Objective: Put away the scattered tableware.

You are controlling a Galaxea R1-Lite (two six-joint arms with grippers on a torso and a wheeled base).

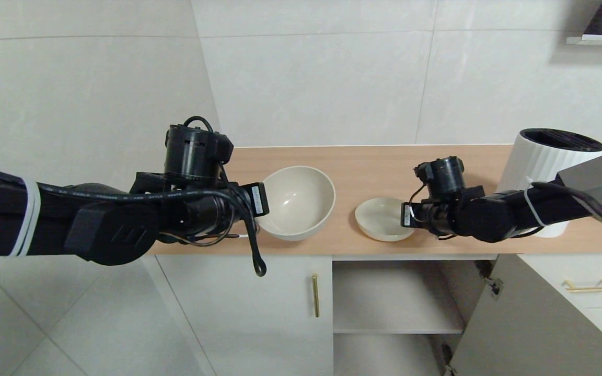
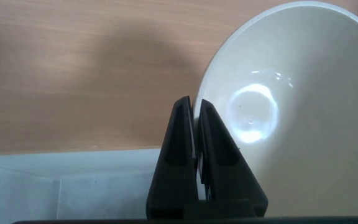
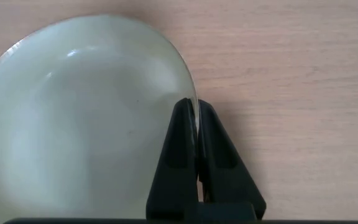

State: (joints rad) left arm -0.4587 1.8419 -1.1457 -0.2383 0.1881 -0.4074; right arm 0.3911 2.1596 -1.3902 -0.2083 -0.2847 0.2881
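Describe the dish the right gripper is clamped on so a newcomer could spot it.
Start at the wooden counter above the open cabinet. Near its front edge, between the deep bowl and the white ribbed container, is the shallow dish, its rim pinched by the right gripper. It is smaller and far flatter than the bowl beside it.

Your left gripper (image 2: 195,106) is clamped on the big bowl (image 2: 291,93), rim pinched between the jaws. Your right gripper (image 3: 196,107) grips the small dish (image 3: 73,118) the same way. Both arms are stretched forward.
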